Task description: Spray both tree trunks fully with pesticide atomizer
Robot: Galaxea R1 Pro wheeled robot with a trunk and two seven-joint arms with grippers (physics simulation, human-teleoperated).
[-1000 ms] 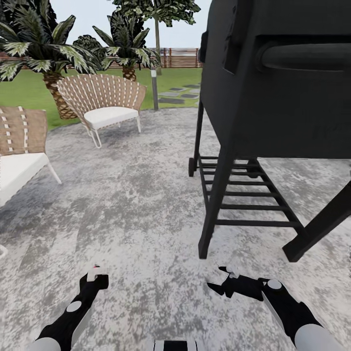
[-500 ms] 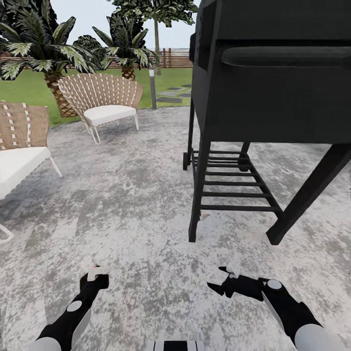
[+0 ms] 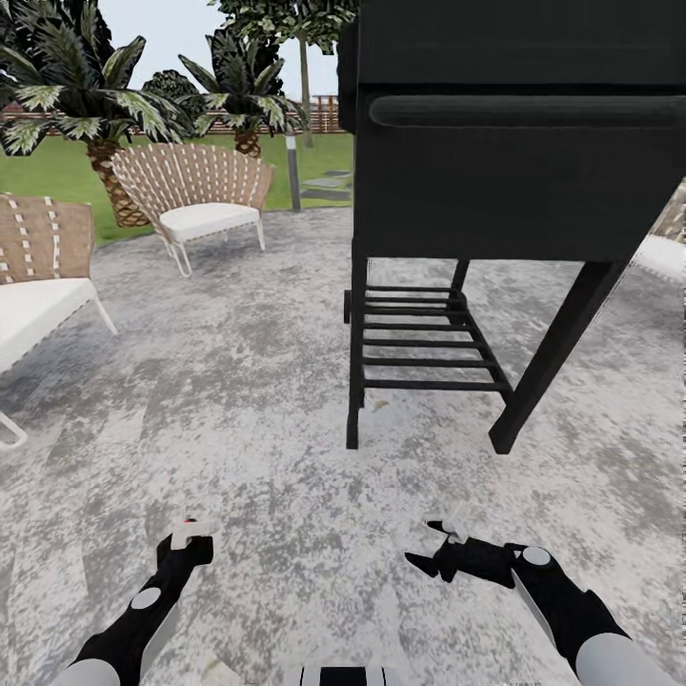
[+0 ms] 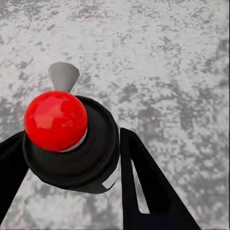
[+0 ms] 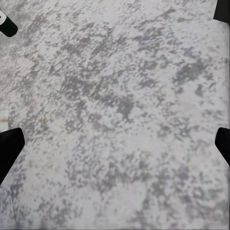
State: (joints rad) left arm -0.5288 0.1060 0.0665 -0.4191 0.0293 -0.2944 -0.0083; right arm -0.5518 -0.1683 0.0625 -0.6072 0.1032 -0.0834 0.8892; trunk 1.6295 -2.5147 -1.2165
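Note:
The pesticide atomizer (image 4: 57, 120), a black can with a red ball top and a grey nozzle, sits between the black fingers of my left gripper (image 4: 72, 158), which is shut on it. In the head view that gripper (image 3: 186, 541) hangs low at the left over grey speckled paving, with the atomizer's white and red top (image 3: 188, 530) showing. My right gripper (image 3: 429, 545) is low at the right, open and holding nothing; its fingertips stand far apart over bare paving (image 5: 115, 143). One tree's pale trunk (image 3: 306, 90) rises far off on the garden lawn (image 3: 57, 176).
A large black grill on legs (image 3: 514, 143) with a slatted lower shelf (image 3: 419, 338) stands close ahead at the right. Two woven chairs with white cushions (image 3: 205, 195) (image 3: 33, 276) stand at the left, with short palms (image 3: 105, 105) behind. A slat fence (image 3: 324, 112) closes the far lawn.
The whole head view has shifted: the grill has slid left and now faces me squarely, so the camera has moved. Both arms keep their pose in the picture.

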